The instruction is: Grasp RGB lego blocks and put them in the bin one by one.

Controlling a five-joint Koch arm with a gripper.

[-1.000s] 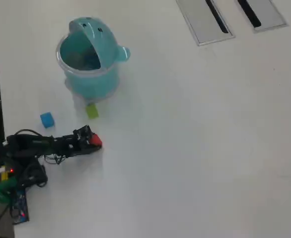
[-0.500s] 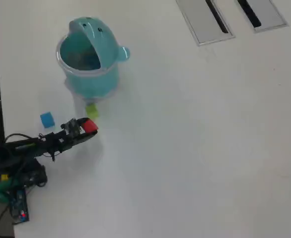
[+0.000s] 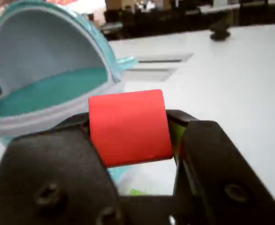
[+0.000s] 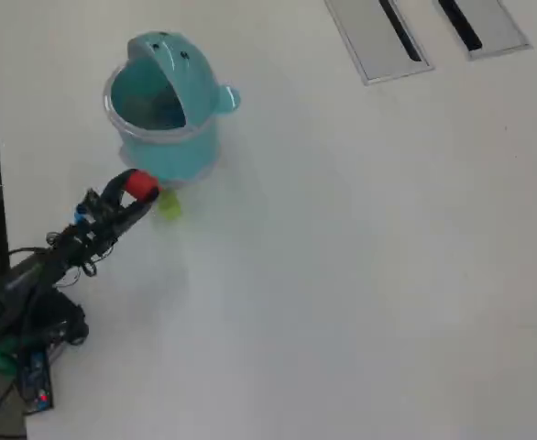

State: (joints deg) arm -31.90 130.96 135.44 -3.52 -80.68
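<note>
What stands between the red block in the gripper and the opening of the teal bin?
Nothing visible. The gripper holds the red block just short of the bin, whose lid is swung back, leaving the mouth open. The yellow-green block lies on the table beside the arm, off that path.

**Colours on the white table**

Plain white across the table point(image 4: 360, 275), no pattern. Light teal on the bin point(image 4: 163, 151), paler and greyish inside the raised lid in the wrist view, with a clear band round the rim. Bright, even red on the red block point(image 3: 128, 126), framed by matt black on the gripper point(image 3: 133, 140). Yellow-green on the yellow-green block point(image 4: 169, 208) by the bin's foot. Flat grey with black slots on the panels point(image 4: 378, 41).
</note>
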